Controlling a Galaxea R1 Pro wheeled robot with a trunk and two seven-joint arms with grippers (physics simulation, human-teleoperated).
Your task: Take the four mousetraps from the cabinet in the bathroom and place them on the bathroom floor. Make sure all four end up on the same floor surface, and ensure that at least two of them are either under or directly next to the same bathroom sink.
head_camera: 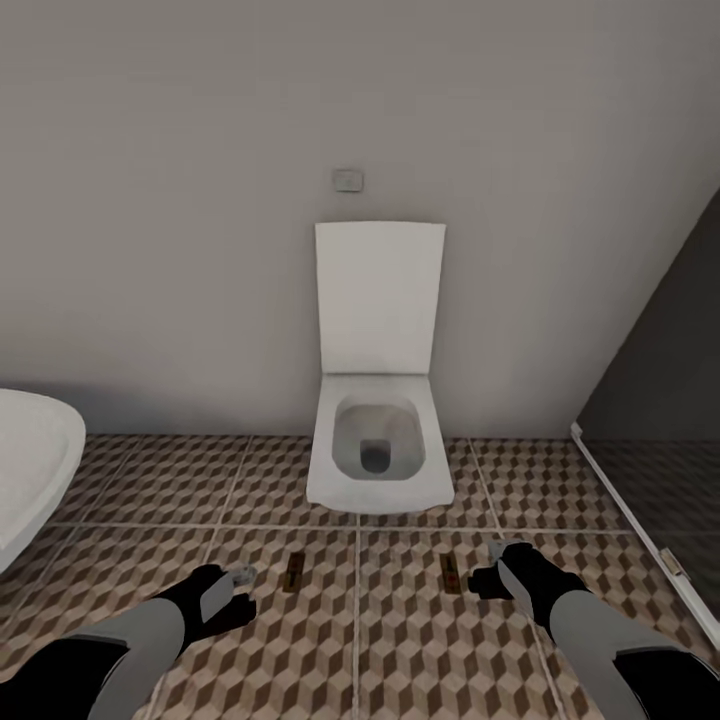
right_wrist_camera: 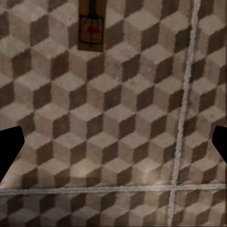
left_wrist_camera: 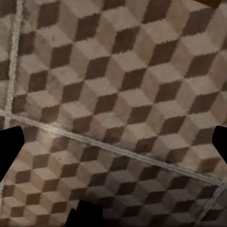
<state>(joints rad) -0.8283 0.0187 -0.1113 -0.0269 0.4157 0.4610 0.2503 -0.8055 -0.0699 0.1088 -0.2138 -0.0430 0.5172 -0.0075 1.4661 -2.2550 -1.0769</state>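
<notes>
Nearest the head camera, at the bottom corners of the frame, both forearms reach forward and down over the bathroom floor [head_camera: 420, 640], each wrist bent so the claw faces the tiles. The left claw [head_camera: 232, 592] sits at lower left and the right claw [head_camera: 492, 572] at lower right; in each wrist view the dark finger tips stand at opposite edges of the frame with only tile between them, so both claws look spread wide and empty. Two mousetraps lie flat on the tiles in front of the toilet [head_camera: 378, 455]: the left mousetrap [head_camera: 293, 572] just beside the left claw, the right mousetrap [head_camera: 450, 573] just beside the right claw, which also appears at the upper left of the right wrist view [right_wrist_camera: 91, 26]. The main risk, as I judge it, is placement: the traps are in front of the toilet, and the sink is the white rounded rim [head_camera: 35, 470] at the left edge, so these traps may not count as beside the sink. A low arm sweeping sideways could also knock a trap.
</notes>
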